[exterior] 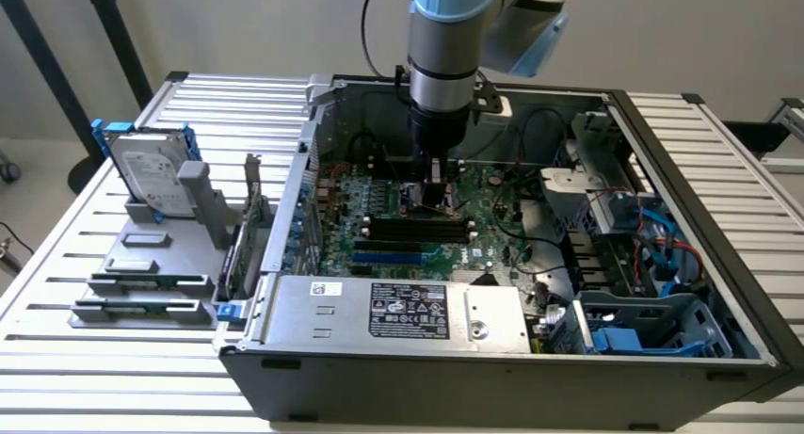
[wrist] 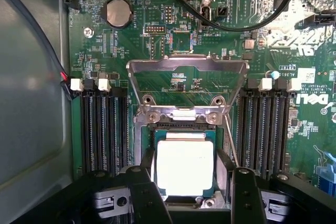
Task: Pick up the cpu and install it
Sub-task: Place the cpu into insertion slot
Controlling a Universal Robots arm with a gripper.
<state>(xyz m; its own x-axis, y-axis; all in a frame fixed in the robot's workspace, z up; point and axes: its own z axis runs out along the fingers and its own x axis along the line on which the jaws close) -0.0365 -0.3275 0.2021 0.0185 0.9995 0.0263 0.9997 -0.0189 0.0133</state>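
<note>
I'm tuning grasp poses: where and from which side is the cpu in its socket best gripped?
Probably by the two thin edges of the cpu that face the memory slots, coming straight down: it lies flat, silver top up, and the opened load plate crowds another side.

I read the cpu (wrist: pixel 185 168) lid as bare metal, glossy, blown out by glare. Load plate (wrist: pixel 187 74): brushed silver metal. Motherboard (wrist: pixel 121 51): green laminate, semi-gloss. Gripper (wrist: pixel 191 198): matt black plastic. Case (exterior: pixel 503 382): dark grey painted metal, dull. Worktop (exterior: pixel 75 359): ribbed pale metal, satin.
</note>
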